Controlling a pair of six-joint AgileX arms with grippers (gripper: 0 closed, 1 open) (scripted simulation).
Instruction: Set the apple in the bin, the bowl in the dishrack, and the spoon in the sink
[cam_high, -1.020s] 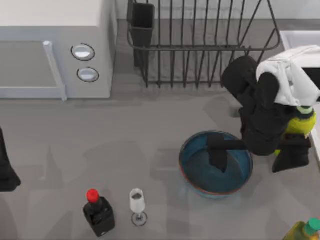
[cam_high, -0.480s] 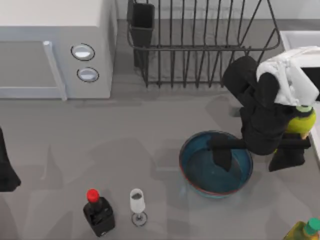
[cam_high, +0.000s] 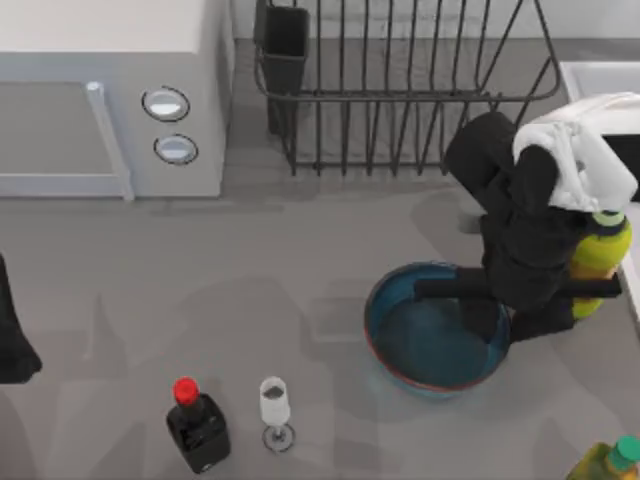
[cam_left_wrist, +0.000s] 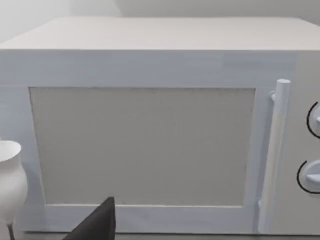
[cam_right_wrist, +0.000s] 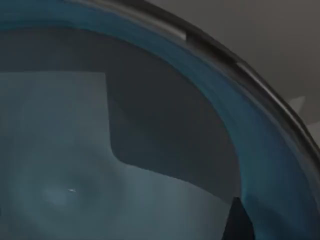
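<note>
The teal-blue bowl (cam_high: 430, 340) with its reddish-brown rim sits on the table's right half, in front of the black wire dishrack (cam_high: 400, 95). My right gripper (cam_high: 512, 322) straddles the bowl's right rim, one finger inside and one outside, shut on the rim. The right wrist view looks into the bowl (cam_right_wrist: 75, 165), with a dark fingertip (cam_right_wrist: 237, 222) against the inner wall. The sink's pale rim (cam_high: 595, 75) shows at the far right edge. My left arm (cam_high: 12, 335) is parked at the left edge. The apple, spoon and bin are out of view.
A white microwave (cam_high: 110, 100) stands at the back left. A red-capped black bottle (cam_high: 197, 425) and a wine glass (cam_high: 275, 410) stand at the front. A yellow-green bottle (cam_high: 603, 250) stands beside my right arm, and another (cam_high: 610, 462) stands at the front right corner.
The right gripper's fingers have closed from a wide spread onto the bowl's right rim. The bowl has shifted slightly to the right.
</note>
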